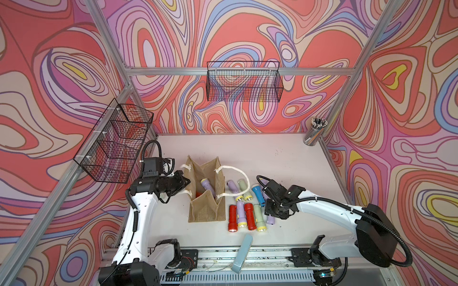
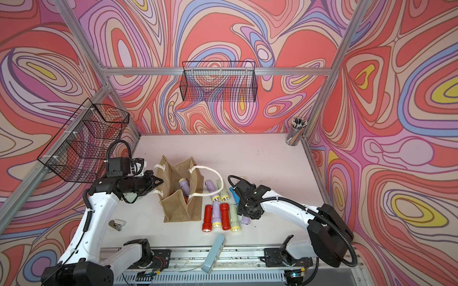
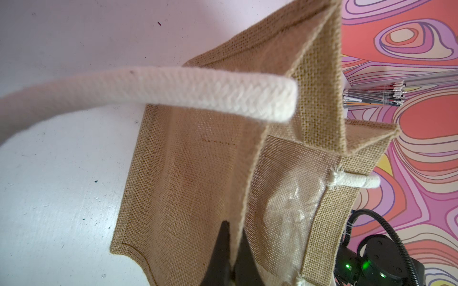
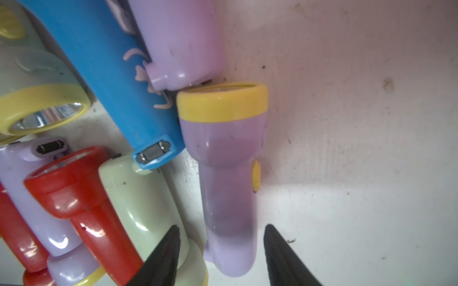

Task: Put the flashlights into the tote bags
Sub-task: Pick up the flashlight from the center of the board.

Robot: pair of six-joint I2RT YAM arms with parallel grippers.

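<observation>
Closest to the viewer in both top views, a flat grey-blue bar (image 1: 241, 253) lies tilted across the front rail of the white table (image 1: 285, 158). Behind it and to the left, a tan burlap tote bag (image 1: 205, 210) stands upright with its mouth open. A lilac flashlight with a pale yellow head (image 1: 207, 186) leans inside it, beside something red that is mostly hidden. The left gripper (image 3: 234, 247) is clamped on the rim of the bag's left wall, burlap pinched between its black fingers, with a white rope handle (image 3: 173, 91) arching just beside. Just right of the bag, loose flashlights lie bunched and touching. Among them are a red flashlight (image 1: 232, 218), a pale green flashlight (image 1: 259, 218) and a blue flashlight (image 1: 257, 194). Two more lie under the other rope handle (image 1: 239, 170). The right gripper (image 4: 220, 235) hangs low over the right end of this bunch. Its jaws are parted either side of another lilac flashlight (image 4: 228, 193), which lies flat on the table, and they do not touch it.
</observation>
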